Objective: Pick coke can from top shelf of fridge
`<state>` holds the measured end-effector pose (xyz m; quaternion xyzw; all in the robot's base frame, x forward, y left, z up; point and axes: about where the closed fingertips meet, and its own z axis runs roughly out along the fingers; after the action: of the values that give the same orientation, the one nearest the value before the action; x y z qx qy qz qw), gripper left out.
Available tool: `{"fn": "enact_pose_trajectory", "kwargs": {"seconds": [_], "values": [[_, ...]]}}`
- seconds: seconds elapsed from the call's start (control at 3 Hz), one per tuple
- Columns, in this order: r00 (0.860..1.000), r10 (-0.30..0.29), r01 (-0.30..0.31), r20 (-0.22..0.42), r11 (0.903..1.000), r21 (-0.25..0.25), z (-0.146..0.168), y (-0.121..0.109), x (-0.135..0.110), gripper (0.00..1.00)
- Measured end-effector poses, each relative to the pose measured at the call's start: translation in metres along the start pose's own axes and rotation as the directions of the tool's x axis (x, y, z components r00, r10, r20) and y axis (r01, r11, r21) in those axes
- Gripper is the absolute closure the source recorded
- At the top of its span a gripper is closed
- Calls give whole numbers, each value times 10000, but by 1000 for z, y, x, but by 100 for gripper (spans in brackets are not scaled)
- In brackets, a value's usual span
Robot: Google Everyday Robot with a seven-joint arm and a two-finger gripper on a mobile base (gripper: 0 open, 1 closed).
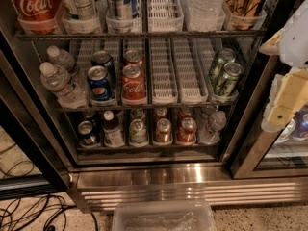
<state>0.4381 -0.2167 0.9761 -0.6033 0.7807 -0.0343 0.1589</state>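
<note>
Up top left, coke can (32, 3) sits in leftmost lane of top shelf (202, 33); gripper (285, 97) off right by fridge (192, 177) frame, well apart from can, wide open and empty

Dim warm light, speckled floor (255, 219). Black cables (29, 214) sprawl lower left. Clear plastic bin (163, 217) on the floor, bottom centre. The gripper (285, 100) sits at right edge, mid-height.
</note>
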Motion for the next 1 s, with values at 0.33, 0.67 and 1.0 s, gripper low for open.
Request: {"fn": "enact_pose_trajectory", "kwargs": {"seconds": [0.33, 0.67, 1.0], "values": [[10000, 1, -1, 2, 10000, 1, 0, 0, 0, 0], [9997, 57, -60, 238, 9999, 143, 0, 6, -10, 0], [9929, 15, -53, 1186, 9995, 315, 10, 31, -46, 0]]}}
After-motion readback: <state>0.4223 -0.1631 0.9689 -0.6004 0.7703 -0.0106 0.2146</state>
